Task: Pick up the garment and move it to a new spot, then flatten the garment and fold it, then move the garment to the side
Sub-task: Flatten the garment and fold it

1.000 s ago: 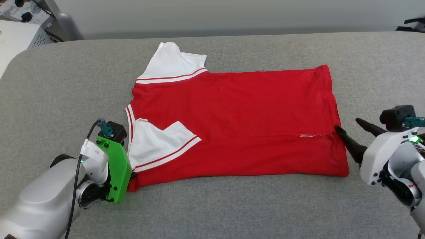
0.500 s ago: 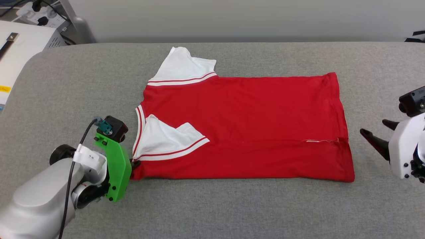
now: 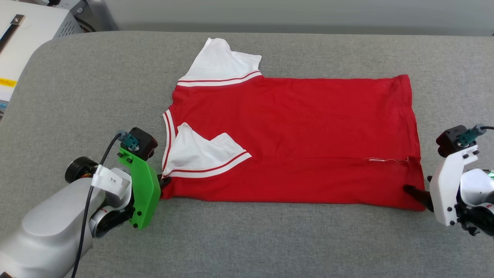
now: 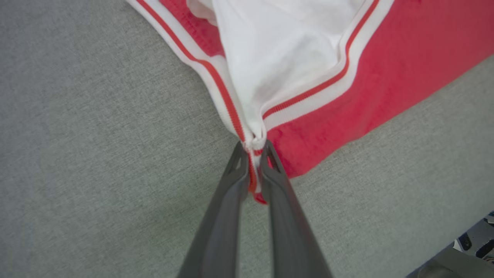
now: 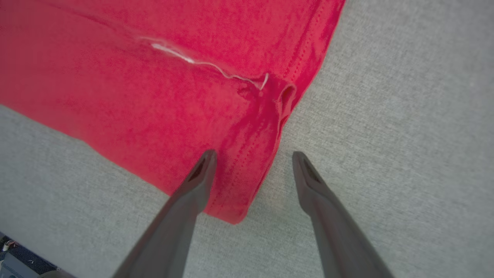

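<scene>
Two corners covered: red white-sleeved jersey garment (image 3: 293, 127) was kept pinched near-left by left gripper (image 4: 253, 148); right gripper (image 5: 254, 156), spread wide, was shifted to the near-right corner for folding.

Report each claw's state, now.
Left claw: closed on the garment, pinching its striped trim corner.
Right claw: open at the hem corner, holding nothing.
</scene>
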Robot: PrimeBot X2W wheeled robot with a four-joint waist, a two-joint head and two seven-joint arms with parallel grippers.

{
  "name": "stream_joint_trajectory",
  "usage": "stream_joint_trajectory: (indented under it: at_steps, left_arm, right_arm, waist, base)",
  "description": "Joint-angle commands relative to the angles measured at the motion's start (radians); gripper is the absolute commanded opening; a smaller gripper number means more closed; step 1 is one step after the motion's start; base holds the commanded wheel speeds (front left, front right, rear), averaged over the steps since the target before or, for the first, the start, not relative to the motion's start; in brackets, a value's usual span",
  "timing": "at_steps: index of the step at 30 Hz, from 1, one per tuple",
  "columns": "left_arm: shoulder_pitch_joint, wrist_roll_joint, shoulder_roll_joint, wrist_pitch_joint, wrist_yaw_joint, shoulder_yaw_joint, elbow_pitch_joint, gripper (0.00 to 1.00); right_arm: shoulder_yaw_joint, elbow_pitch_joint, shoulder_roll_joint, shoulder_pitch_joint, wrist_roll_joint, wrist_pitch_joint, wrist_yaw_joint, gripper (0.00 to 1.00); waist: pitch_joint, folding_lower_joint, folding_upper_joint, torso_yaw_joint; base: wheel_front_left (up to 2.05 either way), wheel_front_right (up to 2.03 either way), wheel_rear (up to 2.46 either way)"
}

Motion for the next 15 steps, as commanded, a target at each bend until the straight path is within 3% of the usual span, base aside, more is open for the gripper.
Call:
stream_joint_trajectory:
  at_steps: [1, 10, 11, 12, 13, 15]
  left_arm:
    - [-0.023, 0.019, -0.007, -0.008, 0.004, -0.002, -0.001, 0.00]
    - [-0.024, 0.024, -0.013, -0.023, 0.003, -0.010, 0.017, 0.00]
    - [-0.023, 0.023, -0.012, -0.024, 0.002, -0.011, 0.019, 0.00]
    - [-0.021, 0.022, -0.012, -0.027, 0.002, -0.012, 0.021, 0.00]
    - [-0.018, 0.020, -0.012, -0.029, 0.002, -0.013, 0.024, 0.00]
    - [-0.012, 0.015, -0.014, -0.033, 0.001, -0.015, 0.031, 0.00]
  right_arm:
    - [0.005, 0.021, 0.016, 0.014, -0.003, -0.015, -0.001, 1.00]
    - [0.081, 0.163, 0.089, 0.037, 0.002, -0.083, -0.001, 1.00]
    - [0.090, 0.168, 0.089, 0.036, 0.006, -0.088, -0.001, 0.69]
    - [0.095, 0.171, 0.089, 0.032, 0.011, -0.100, -0.001, 0.22]
    - [0.099, 0.172, 0.088, 0.028, 0.016, -0.113, -0.001, 0.00]
    - [0.092, 0.177, 0.084, 0.021, 0.036, -0.137, -0.001, 0.00]
  waist:
    - [0.012, 0.0000, 0.0000, 0.007]
    - [0.030, 0.0000, 0.0000, 0.015]
    - [0.029, 0.0000, 0.0000, 0.014]
    - [0.026, 0.0000, 0.0000, 0.012]
    - [0.023, 0.0000, 0.0000, 0.010]
    - [0.014, 0.0000, 0.0000, 0.007]
  base:
    - [0.00, 0.00, 0.00]
    - [0.00, 0.00, 0.00]
    - [0.00, 0.00, 0.00]
    - [0.00, 0.00, 0.00]
    - [0.00, 0.00, 0.00]
    - [0.00, 0.00, 0.00]
